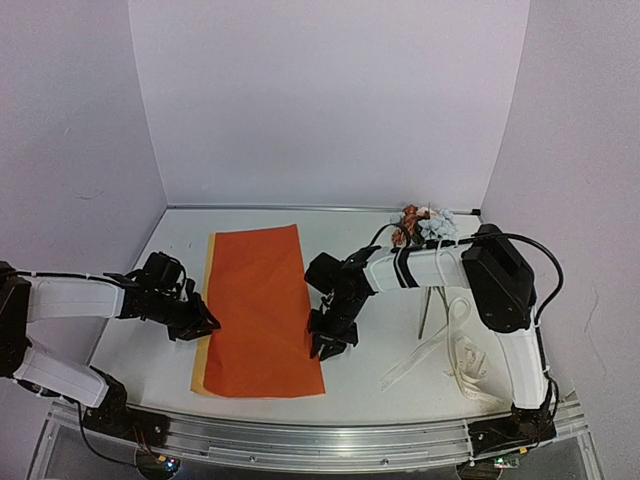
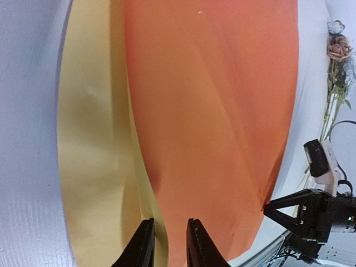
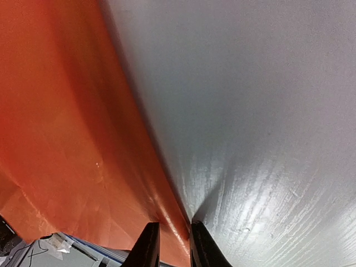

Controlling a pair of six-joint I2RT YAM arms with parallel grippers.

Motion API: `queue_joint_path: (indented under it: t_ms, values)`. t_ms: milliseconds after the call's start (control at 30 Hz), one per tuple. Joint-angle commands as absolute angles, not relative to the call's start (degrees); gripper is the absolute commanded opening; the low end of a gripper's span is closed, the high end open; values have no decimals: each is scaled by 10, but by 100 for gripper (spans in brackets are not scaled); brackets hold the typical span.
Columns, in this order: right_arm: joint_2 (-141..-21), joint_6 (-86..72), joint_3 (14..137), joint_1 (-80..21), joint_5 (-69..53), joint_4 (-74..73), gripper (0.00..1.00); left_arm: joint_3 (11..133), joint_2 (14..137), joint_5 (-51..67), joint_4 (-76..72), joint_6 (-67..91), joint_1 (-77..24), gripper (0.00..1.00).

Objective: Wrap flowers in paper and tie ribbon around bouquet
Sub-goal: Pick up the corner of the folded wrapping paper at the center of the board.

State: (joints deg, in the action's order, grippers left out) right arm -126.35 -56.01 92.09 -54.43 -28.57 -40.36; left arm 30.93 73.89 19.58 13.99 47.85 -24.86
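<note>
The paper [image 1: 262, 300] lies on the table folded, its orange face up and a yellow strip [image 2: 94, 139] showing along its left side. My left gripper [image 1: 205, 325] is at that left side, and its jaws [image 2: 170, 222] stand a narrow gap apart around the orange layer's raised edge. At the paper's right edge sits my right gripper [image 1: 330, 345], jaws [image 3: 176, 225] likewise a narrow gap apart with the lifted orange edge [image 3: 67, 139] between them. The flowers [image 1: 420, 225] lie at the back right, behind the right arm. To the right, the cream ribbon [image 1: 455, 350] lies loose on the table.
White walls close the table at the back and both sides. A metal rail [image 1: 320, 440] runs along the near edge, just below the paper's front edge. My right arm's forearm [image 1: 420, 265] reaches across above the flower stems.
</note>
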Motion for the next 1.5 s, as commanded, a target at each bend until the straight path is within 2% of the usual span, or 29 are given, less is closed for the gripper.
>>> queue_joint_path:
  t_ms: [0,233,567,667,867,1000,1067,1133,1267,1467]
  values:
    - [-1287,-566,945,-549,-282,-403,19,347,710,205,135,474,-251,16]
    - [-1299,-573,963,-550,-288,-402,19,381,687,192,159,455,-251,1]
    - [-1310,-584,979,-550,-290,-402,18,359,704,155,205,470,-251,0]
    - [-1312,-588,978,-549,-289,-401,17,329,719,157,179,471,-252,7]
    - [-1311,-588,976,-550,-289,-400,17,294,736,154,140,468,-251,37]
    - [-1312,-589,976,-549,-289,-399,17,285,739,156,127,469,-251,41]
    - [-1312,-590,975,-550,-289,-399,17,284,739,161,121,472,-251,38]
    - [-1311,-590,974,-550,-289,-398,17,288,734,167,116,475,-251,30]
    - [-1314,-593,978,-553,-291,-395,16,316,711,160,127,467,-251,2]
    - [-1345,-610,1033,-562,-307,-395,15,407,647,132,161,422,-251,0]
